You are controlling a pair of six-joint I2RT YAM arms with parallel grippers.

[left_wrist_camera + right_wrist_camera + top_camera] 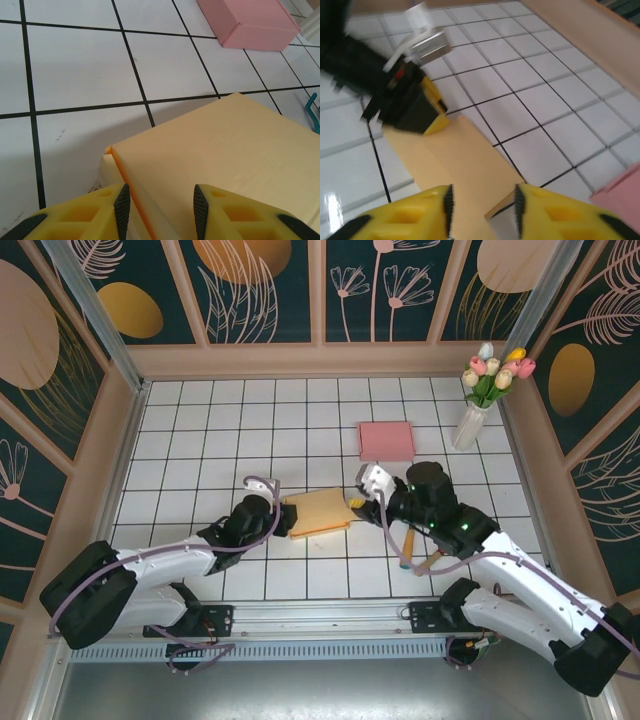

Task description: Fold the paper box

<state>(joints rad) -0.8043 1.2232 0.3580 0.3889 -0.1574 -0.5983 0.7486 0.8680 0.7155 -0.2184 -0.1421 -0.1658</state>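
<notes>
The paper box [320, 511] is a flat tan carton lying on the white tiled table between the two arms. My left gripper [287, 521] is at its left end. In the left wrist view its jaws [160, 192] stand apart over the box [225, 150], with the orange creased left edge running between the pads. My right gripper [357, 502] is at the box's right end. In the blurred right wrist view the jaws [482, 192] stand apart over the box's near corner [455, 155], and the left arm's yellow finger [434, 125] touches the far end.
A closed pink box [386, 440] lies just behind the tan one and also appears in the wrist views [255, 22] [622, 195]. A white vase of tulips [468, 426] stands at the back right. Wooden walls [120, 440] ring the tiled table.
</notes>
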